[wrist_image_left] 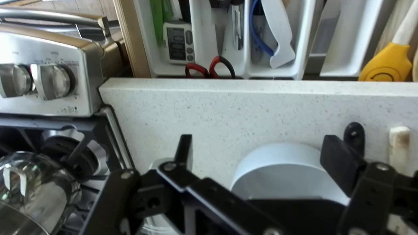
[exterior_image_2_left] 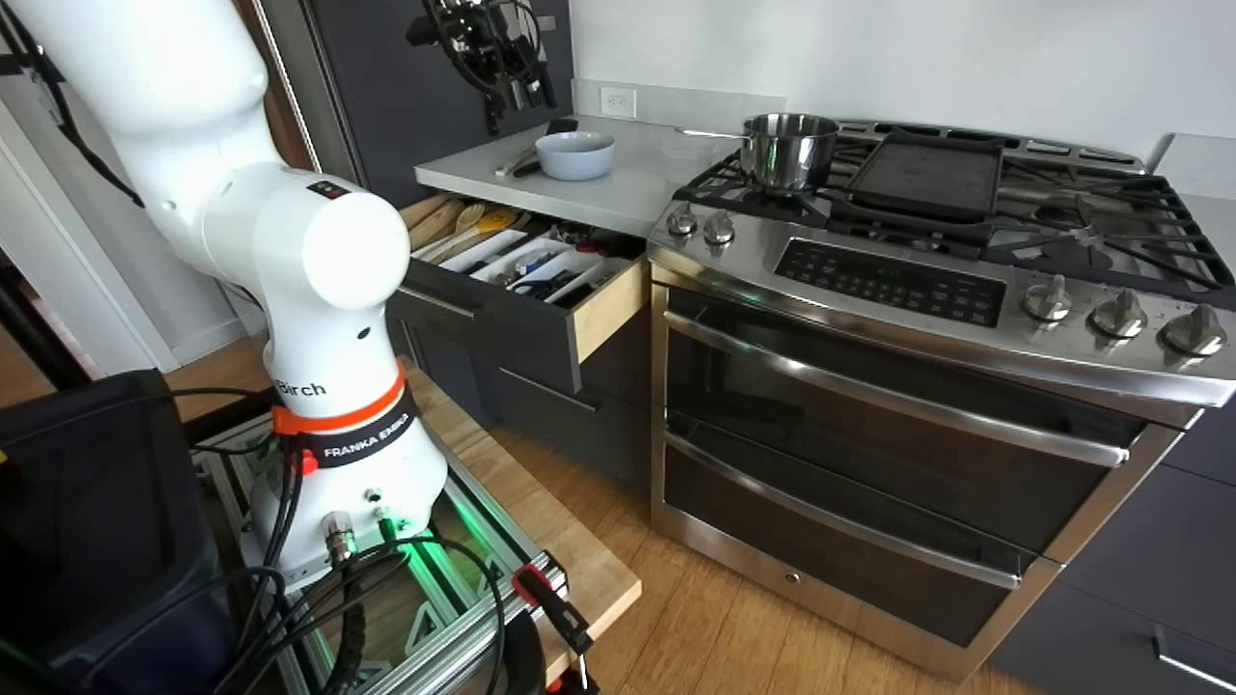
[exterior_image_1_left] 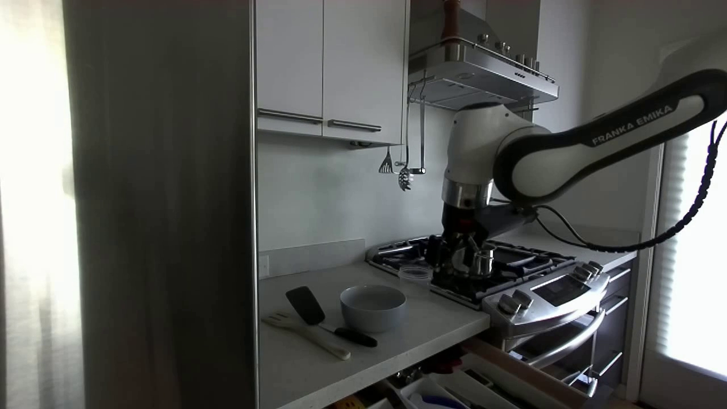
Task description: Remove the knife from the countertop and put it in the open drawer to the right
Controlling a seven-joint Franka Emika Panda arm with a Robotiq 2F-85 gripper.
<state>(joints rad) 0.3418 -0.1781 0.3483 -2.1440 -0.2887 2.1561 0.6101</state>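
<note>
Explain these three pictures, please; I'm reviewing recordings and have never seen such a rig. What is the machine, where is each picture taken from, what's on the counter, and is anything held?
The machine is a robot arm steered by a person. Two pictures come from cameras outside the robot, looking from different places. The third comes from a camera on its wrist, so its black fingers loom large. They are spread apart with nothing gripped; the bowl seen between them sits on the pale countertop below. Beside it lie a black spatula and a wooden turner; a clear container stands nearer the stove. Under the countertop, a divided drawer stands open. I can't tell for certain where the knife named in the task is.
</note>
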